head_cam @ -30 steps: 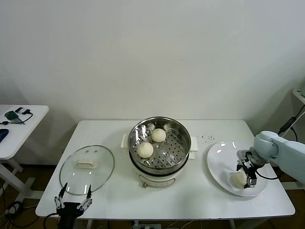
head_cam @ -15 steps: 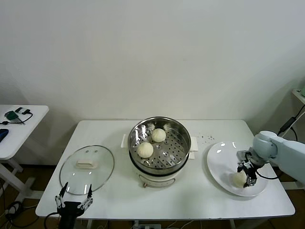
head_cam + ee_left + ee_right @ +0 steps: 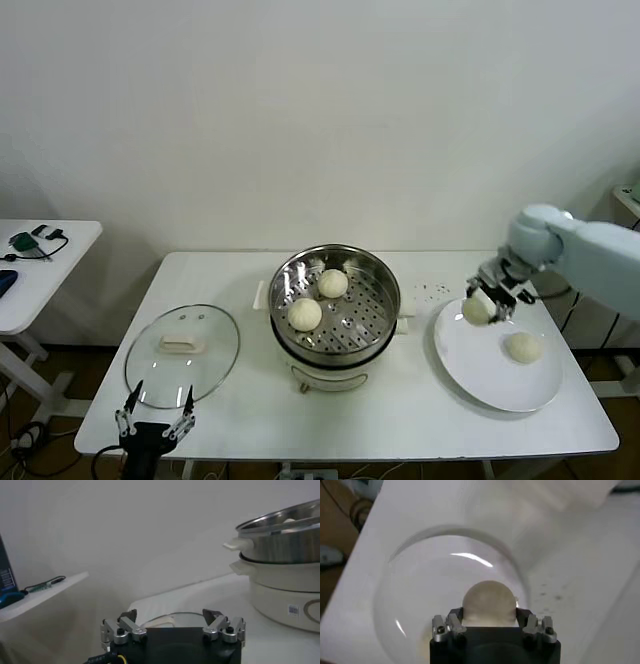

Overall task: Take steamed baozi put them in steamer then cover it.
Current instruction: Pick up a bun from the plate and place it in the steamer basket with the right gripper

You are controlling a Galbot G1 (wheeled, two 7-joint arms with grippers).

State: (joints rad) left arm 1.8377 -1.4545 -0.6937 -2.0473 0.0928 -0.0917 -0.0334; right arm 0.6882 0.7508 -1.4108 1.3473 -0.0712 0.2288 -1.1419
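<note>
My right gripper (image 3: 482, 303) is shut on one cream-white baozi (image 3: 476, 311) and holds it in the air over the left rim of the white plate (image 3: 480, 365). In the right wrist view that baozi (image 3: 489, 603) fills the space between the jaws of the gripper (image 3: 489, 616), with the plate (image 3: 410, 590) below. Another baozi (image 3: 523, 347) lies on the plate. Two baozi (image 3: 306, 314) (image 3: 333, 283) sit on the perforated tray of the shiny steamer (image 3: 375, 270) at the table's middle. My left gripper (image 3: 153, 420) waits open at the table's front left edge.
The round glass lid (image 3: 183, 351) lies flat on the table left of the steamer; the left wrist view shows its edge (image 3: 172, 617) beyond the open left gripper (image 3: 172, 622) and the steamer (image 3: 280, 580) farther off. A side table (image 3: 40, 265) with small items stands at far left.
My right gripper closed on a baozi on the plate, lifted it and carried it up and left toward the steamer. One baozi stays on the plate. The left arm has not moved.
</note>
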